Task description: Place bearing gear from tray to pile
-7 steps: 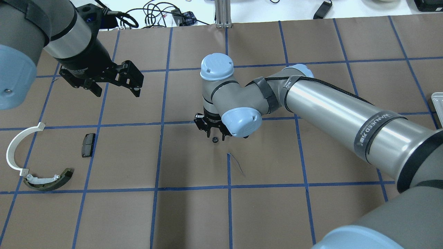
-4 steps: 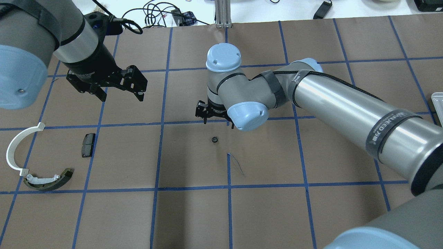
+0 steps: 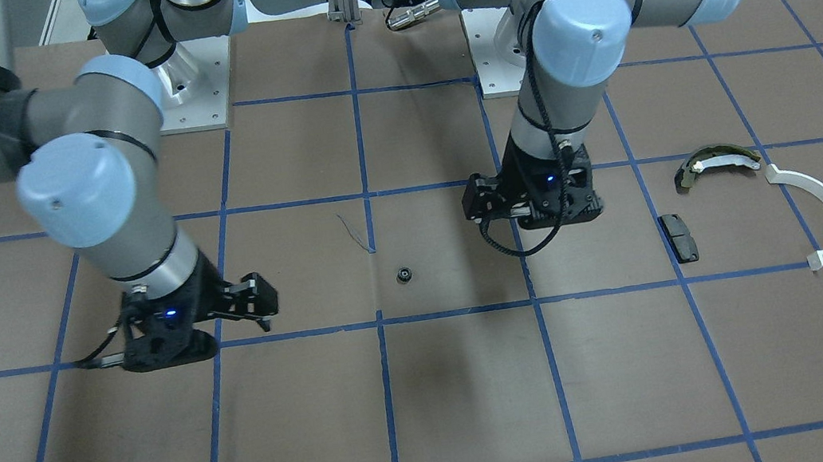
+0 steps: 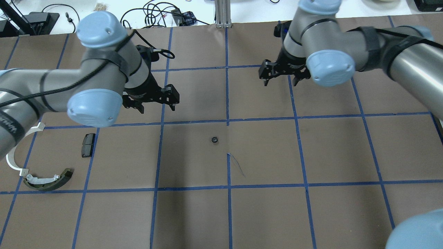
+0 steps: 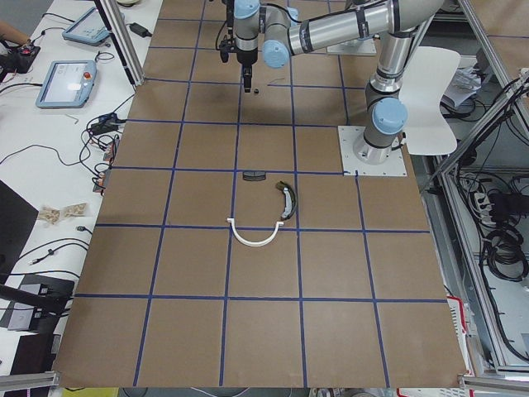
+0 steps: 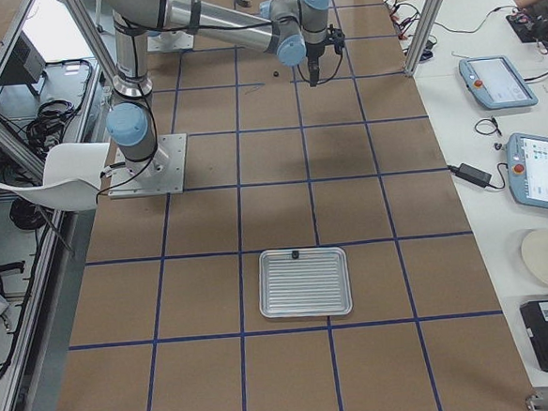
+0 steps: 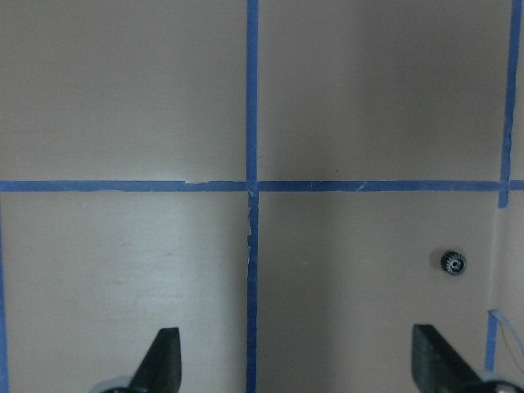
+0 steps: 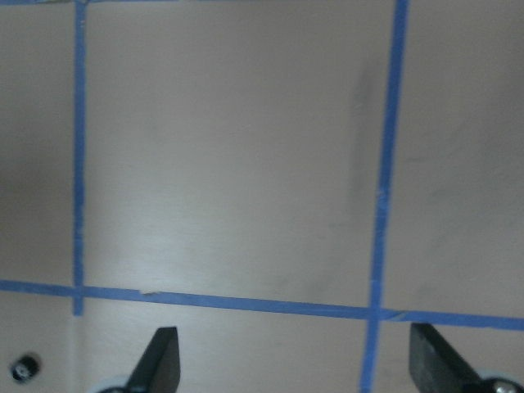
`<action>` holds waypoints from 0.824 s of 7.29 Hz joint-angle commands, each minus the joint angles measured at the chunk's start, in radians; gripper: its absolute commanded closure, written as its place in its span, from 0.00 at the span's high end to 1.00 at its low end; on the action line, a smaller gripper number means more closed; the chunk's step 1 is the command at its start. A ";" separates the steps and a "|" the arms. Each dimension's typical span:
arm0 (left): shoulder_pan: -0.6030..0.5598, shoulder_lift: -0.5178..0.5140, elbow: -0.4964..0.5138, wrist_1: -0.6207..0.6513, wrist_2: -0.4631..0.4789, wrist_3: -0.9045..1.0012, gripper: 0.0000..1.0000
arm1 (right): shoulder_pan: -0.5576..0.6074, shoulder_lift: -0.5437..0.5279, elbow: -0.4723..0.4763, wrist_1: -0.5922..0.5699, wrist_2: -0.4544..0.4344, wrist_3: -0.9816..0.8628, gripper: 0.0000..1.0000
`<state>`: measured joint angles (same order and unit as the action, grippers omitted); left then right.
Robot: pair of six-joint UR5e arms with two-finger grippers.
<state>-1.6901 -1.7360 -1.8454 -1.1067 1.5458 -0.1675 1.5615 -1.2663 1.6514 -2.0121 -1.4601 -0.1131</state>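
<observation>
The bearing gear [image 4: 215, 139] is a small black toothed ring lying alone on the brown table near its middle; it also shows in the front view [image 3: 405, 274] and in both wrist views [image 7: 451, 262] [image 8: 24, 368]. The pile lies at the far left: a white arc [image 4: 11, 160] partly hidden by my left arm, an olive-green shoe [image 4: 48, 181] and a black pad [image 4: 88, 145]. My left gripper [image 4: 157, 108] is open and empty, behind and left of the gear. My right gripper [image 4: 281, 82] is open and empty, behind and right of it.
A ribbed metal tray [image 6: 308, 292] with one small dark part at its far rim [image 6: 296, 255] lies at the table's right end. Blue tape lines grid the table. Cables and a metal post [image 4: 223, 14] stand beyond the far edge.
My right gripper has drawn back from the gear, up and to the right, leaving it on the table. My left arm has swung right toward the middle.
</observation>
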 commanded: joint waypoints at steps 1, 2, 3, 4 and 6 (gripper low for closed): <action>-0.117 -0.146 -0.008 0.154 0.002 -0.134 1.00 | -0.229 -0.028 -0.001 0.041 0.001 -0.530 1.00; -0.155 -0.195 -0.005 0.215 0.002 -0.147 1.00 | -0.320 -0.028 0.001 0.049 0.007 -0.753 1.00; -0.189 -0.239 -0.003 0.226 0.003 -0.179 1.00 | -0.383 -0.028 0.002 0.068 0.011 -0.939 1.00; -0.200 -0.267 -0.005 0.243 0.004 -0.181 1.00 | -0.438 -0.027 0.001 0.066 0.009 -1.108 0.99; -0.207 -0.298 -0.011 0.243 0.002 -0.184 0.97 | -0.574 -0.016 0.002 0.064 0.012 -1.465 0.98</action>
<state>-1.8883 -2.0116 -1.8521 -0.8672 1.5483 -0.3465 1.0715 -1.2887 1.6532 -1.9470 -1.4503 -1.3569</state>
